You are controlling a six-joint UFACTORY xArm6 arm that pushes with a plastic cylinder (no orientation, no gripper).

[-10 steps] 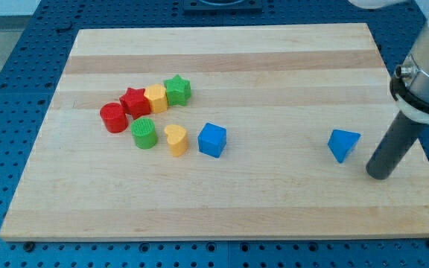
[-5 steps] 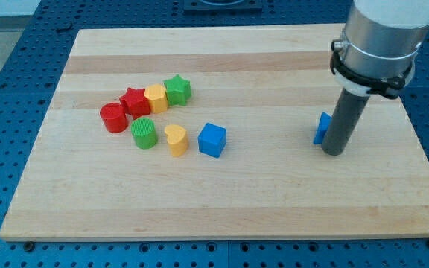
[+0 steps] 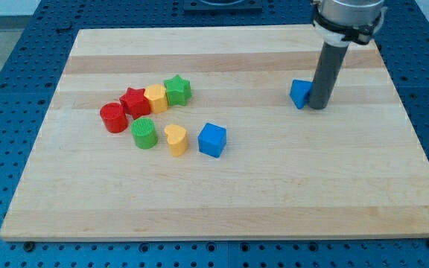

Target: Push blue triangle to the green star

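Observation:
The blue triangle [image 3: 299, 93] lies on the wooden board [image 3: 222, 193] right of centre, toward the view's top. My tip [image 3: 318, 106] touches its right side and partly hides it. The green star [image 3: 177, 89] sits far to the left, at the right end of a row of blocks. Bare board separates the triangle from the star.
Beside the green star sit a yellow block [image 3: 156, 97], a red star [image 3: 134, 101] and a red cylinder [image 3: 113, 117]. Below them are a green cylinder [image 3: 144, 133], a yellow heart [image 3: 175, 139] and a blue cube [image 3: 211, 139].
My tip has moved left and toward the view's top, pushing the blue triangle up and left from the lower right area. The other blocks have not moved.

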